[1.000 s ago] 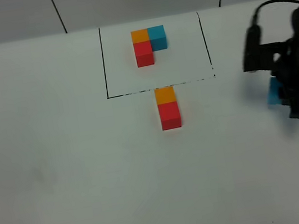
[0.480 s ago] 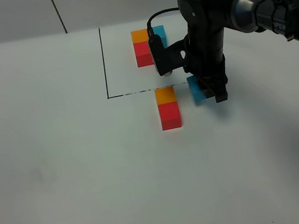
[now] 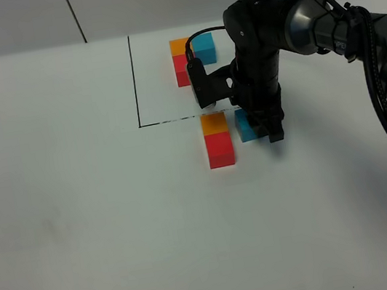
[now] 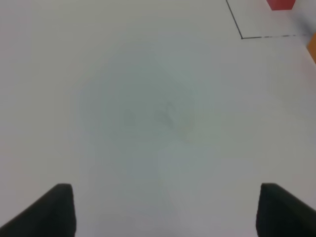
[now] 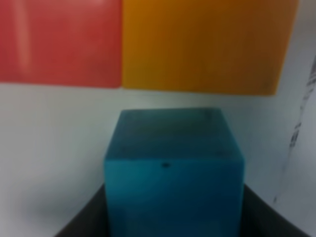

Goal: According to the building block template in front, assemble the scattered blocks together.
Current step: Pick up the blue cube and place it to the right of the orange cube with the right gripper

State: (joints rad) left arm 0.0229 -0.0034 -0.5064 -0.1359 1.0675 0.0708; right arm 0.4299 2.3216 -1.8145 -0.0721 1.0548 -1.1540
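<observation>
The right end effector (image 3: pixel 260 126), gripping the blue cube (image 3: pixel 245 129) at centre frame, risks knocking the adjacent orange cube (image 3: pixel 214 123) askew.

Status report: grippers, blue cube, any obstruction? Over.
Copy: right gripper shut on blue cube. Narrow gap to orange cube. Idle left gripper open over table. Gap unobstructed.

Bright, even light; blurry wrist views

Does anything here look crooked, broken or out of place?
Nothing broken or spilled. The only loose end: the blue cube, held in the right gripper, is a little apart from the orange cube instead of flush against it. The drawn frame's lower line looks patchy.
</observation>
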